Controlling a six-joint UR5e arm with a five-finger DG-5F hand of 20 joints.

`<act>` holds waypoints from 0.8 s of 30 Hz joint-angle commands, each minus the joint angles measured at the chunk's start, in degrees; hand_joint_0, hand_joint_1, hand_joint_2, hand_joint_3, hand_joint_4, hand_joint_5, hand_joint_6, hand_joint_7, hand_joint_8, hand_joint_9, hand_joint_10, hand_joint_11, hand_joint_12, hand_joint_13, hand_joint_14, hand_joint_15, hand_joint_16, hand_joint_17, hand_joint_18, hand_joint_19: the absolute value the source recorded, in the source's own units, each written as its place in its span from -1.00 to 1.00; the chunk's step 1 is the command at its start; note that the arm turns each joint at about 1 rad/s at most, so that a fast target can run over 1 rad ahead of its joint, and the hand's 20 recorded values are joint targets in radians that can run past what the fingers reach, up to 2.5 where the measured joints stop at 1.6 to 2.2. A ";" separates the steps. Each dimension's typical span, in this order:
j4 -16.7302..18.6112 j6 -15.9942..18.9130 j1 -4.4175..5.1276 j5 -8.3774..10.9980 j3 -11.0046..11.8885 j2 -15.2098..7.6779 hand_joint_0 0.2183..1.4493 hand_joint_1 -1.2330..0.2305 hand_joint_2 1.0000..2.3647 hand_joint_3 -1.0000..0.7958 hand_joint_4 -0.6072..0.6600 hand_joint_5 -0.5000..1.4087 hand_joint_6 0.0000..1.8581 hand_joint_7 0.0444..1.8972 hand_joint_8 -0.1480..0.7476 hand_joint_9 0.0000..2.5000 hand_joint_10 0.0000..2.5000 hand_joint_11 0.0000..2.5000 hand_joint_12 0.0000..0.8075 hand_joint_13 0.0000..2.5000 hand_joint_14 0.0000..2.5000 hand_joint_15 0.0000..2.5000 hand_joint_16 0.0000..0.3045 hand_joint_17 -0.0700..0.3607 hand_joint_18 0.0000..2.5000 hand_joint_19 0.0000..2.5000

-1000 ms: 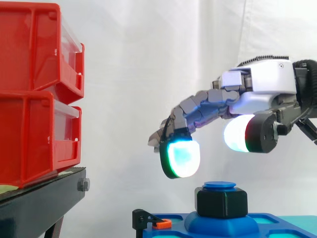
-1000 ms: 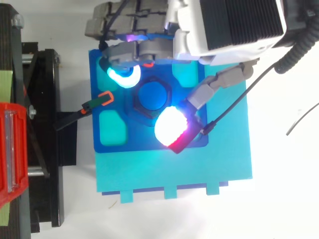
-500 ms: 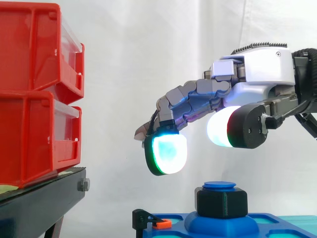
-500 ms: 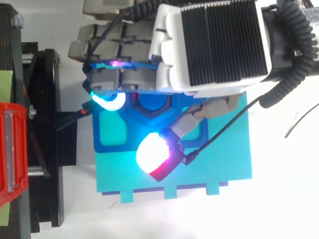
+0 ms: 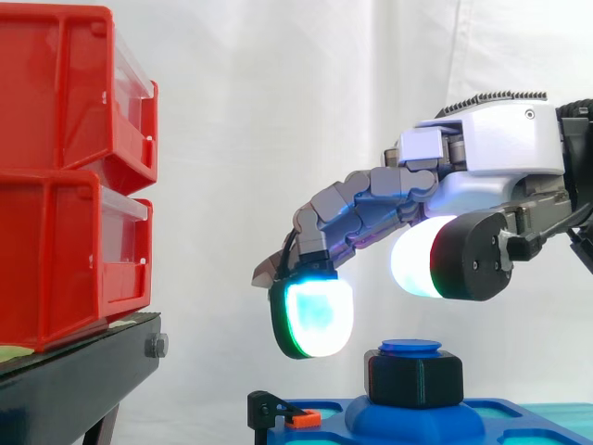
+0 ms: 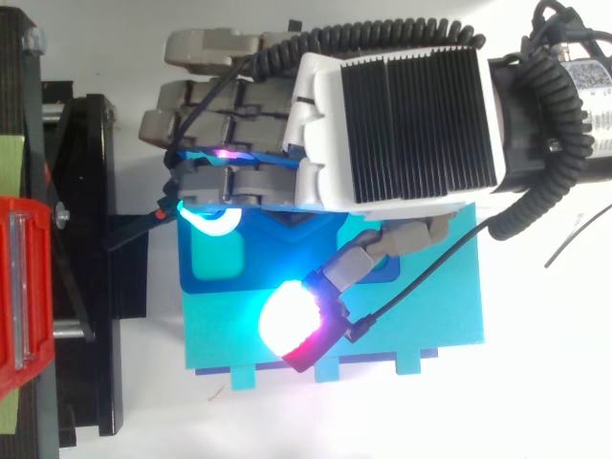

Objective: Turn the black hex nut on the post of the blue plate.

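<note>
Nearest, the thumb's white and red pad [image 6: 290,325] is glowing over the cyan base [image 6: 421,316], at the near edge of the blue plate [image 6: 220,284]. Farther in, the black hex nut [image 5: 414,378] is sitting on the blue post [image 5: 410,347] in the middle of this plate. The hand [image 5: 500,153] is hovering just above the nut without touching it, its fingers [image 5: 313,318] spread wide from the thumb and holding nothing, their cyan-green pad hanging left of the nut. At the left, red bins [image 5: 65,176] are standing on a black stand [image 5: 74,380].
</note>
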 commanded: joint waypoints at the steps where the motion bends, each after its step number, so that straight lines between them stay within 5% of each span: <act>1: -0.28 0.01 -0.29 -0.10 0.00 -0.06 -0.73 0.29 -1.00 -0.44 0.36 -0.66 -0.34 0.11 0.04 -0.65 -1.00 -0.91 0.02 -0.68 -1.00 -0.92 -0.58 0.00 -0.81 -0.87; 24: -2.66 -0.43 -2.92 -3.27 -0.09 0.02 -0.72 0.28 -1.00 -0.44 0.34 -0.67 -0.27 0.02 0.03 -0.64 -1.00 -0.91 0.01 -0.67 -1.00 -0.92 -0.59 -0.02 -0.80 -0.88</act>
